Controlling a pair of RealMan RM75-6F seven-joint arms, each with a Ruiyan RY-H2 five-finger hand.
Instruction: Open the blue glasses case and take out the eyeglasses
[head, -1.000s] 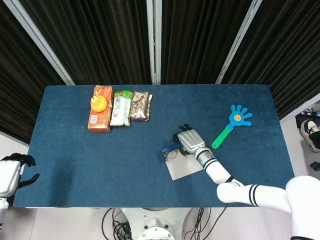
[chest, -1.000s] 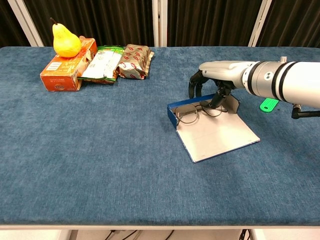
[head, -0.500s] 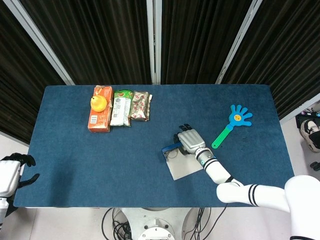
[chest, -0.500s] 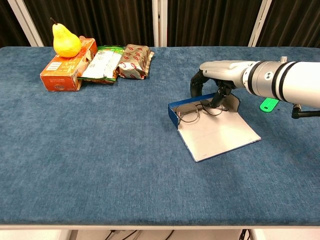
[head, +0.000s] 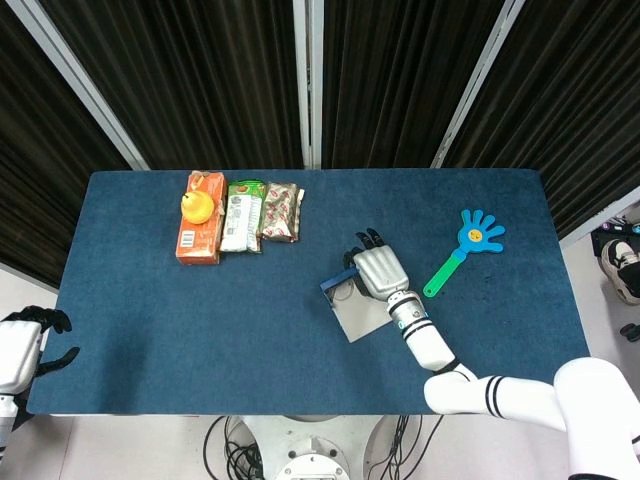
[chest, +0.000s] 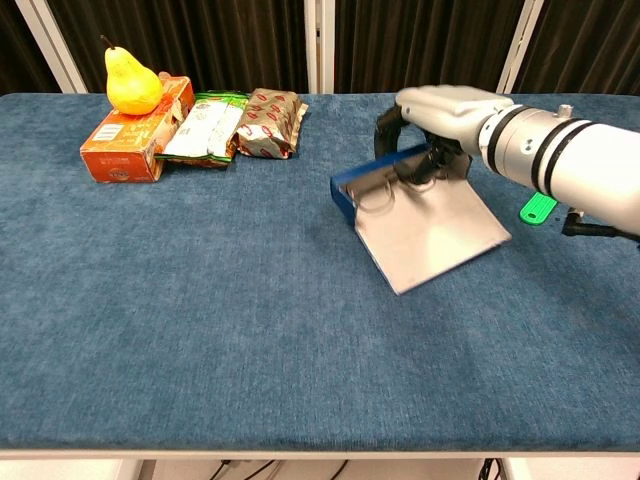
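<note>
Dark curtains back the blue-carpeted table (chest: 200, 300), where your right hand (chest: 432, 115) curls into the open blue glasses case (chest: 420, 215), apparently gripping its rim to tilt it up with the thin wire-framed eyeglasses (chest: 385, 190) still inside, while your left hand (head: 25, 340) hangs open off-table.

Lab-style robot test cell. Blue felt table (head: 200, 320), black curtains (head: 210, 80) behind, cables (head: 235, 455) on bare floor.

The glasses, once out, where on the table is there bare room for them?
The whole near half of the table is bare, as is the stretch between the snack packets and the glasses case. It is crowded around the right hand.
</note>
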